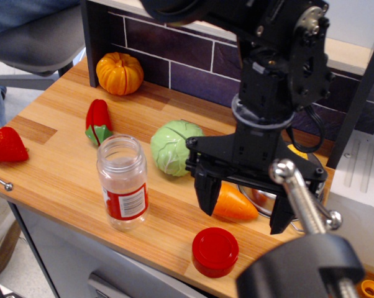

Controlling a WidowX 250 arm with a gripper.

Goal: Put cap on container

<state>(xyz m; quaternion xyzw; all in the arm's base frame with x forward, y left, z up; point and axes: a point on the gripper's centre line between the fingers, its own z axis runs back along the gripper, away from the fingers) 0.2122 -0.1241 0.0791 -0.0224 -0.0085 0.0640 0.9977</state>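
Reach-for-cap step: gripper [244, 208] fingers spread, grasping nothing, hovers over carrot, behind cap [215, 251]; cap at 5 o'clock of container [122, 181], apart. Next: descend, straddle cap, clench

Open bench [63, 167] between jar [122, 182] and cap [215, 251]; carrot [235, 203] under hand [244, 205], cabbage [174, 147] crowding behind.
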